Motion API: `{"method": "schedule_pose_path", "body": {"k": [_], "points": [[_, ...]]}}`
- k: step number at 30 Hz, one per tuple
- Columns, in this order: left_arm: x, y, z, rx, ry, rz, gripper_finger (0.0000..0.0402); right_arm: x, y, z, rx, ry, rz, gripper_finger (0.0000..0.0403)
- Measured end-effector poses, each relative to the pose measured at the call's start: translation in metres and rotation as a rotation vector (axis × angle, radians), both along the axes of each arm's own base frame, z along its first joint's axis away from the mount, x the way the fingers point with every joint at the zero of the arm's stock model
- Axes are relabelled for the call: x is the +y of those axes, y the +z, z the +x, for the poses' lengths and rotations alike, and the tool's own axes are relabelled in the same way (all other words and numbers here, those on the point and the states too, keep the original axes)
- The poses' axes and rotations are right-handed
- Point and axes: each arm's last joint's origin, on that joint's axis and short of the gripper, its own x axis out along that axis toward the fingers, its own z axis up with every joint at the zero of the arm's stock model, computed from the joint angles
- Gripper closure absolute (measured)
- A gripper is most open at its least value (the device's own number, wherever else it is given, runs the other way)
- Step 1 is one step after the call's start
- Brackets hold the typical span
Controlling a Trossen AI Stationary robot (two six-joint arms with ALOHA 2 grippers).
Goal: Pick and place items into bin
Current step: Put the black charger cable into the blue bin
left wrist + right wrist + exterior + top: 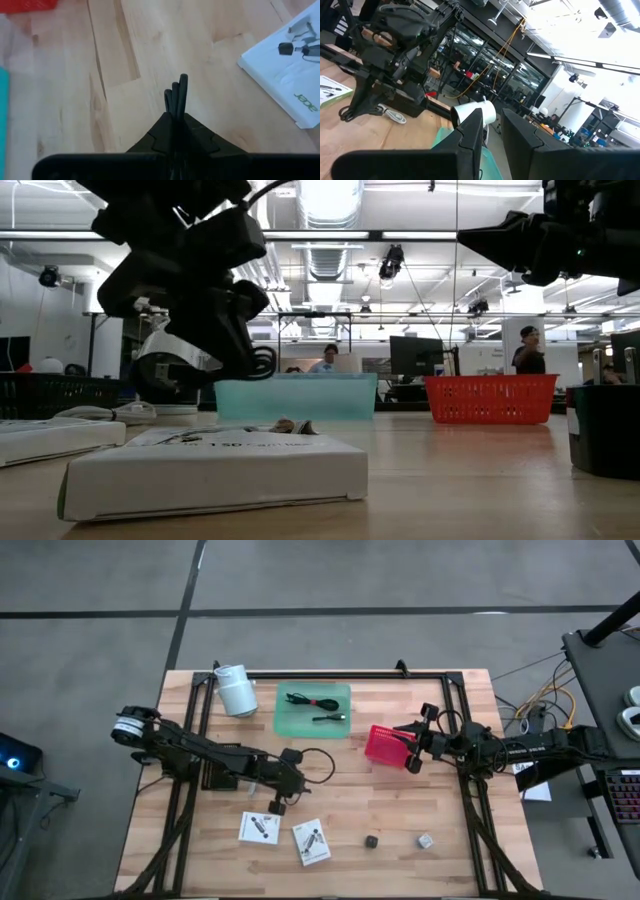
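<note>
Two white printed cards (pixel 259 828) (pixel 311 840) lie flat near the table's near edge. A dark cube (pixel 371 840) and a pale cube (pixel 425 840) sit to their right. Thin black cables (pixel 315 705) lie in the green tray (pixel 284 726). A small silvery cable shows below my left arm. My left gripper (pixel 275 804) hangs shut on a coiled black cable just above the left card; its wrist view shows the shut fingers (pixel 176 95) over bare wood beside a card (pixel 287 75). My right gripper (pixel 408 747) hovers open at the right side of the red basket (pixel 383 743), its fingers (pixel 470 135) apart.
A white cylindrical roll (pixel 237 690) lies at the far left, beside the green tray. The red basket (pixel 490 398) stands right of the tray (pixel 295 395). Black frame rails run along the table's sides. Bare wood lies between the baskets and the cards. People show in the room behind.
</note>
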Motion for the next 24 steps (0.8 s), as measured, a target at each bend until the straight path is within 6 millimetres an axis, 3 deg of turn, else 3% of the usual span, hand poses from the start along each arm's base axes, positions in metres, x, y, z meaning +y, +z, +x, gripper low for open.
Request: {"method": "schedule_pose_path", "body": {"k": [13, 24], "points": [[0.02, 0.021, -0.003, -0.077, -0.018, 0.122, 0.0389, 0.0, 0.0, 0.0, 0.0, 0.0, 0.0, 0.0346], [0.065, 0.038, -0.006, -0.132, 0.051, 0.226, 0.0389, 0.0, 0.0, 0.0, 0.001, -0.002, -0.007, 0.0346]]}}
